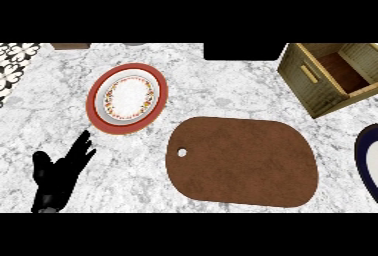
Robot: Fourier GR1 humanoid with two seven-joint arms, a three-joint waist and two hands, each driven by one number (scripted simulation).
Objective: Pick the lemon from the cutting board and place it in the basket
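A brown cutting board (244,160) with a small hole near its left end lies in the middle of the marble counter; nothing lies on it. No lemon shows anywhere in the view. The basket (319,82), a tan woven box with a brown inside, stands at the back right, tilted in the view. My left hand (57,172) rests open at the lower left, fingers straight and pointing up toward the plate. My right hand is out of the view.
A red-rimmed plate (127,97) with a flowered white middle sits at the back left. A dark-rimmed plate (367,162) is cut off by the right edge. A black object (244,51) stands at the back centre.
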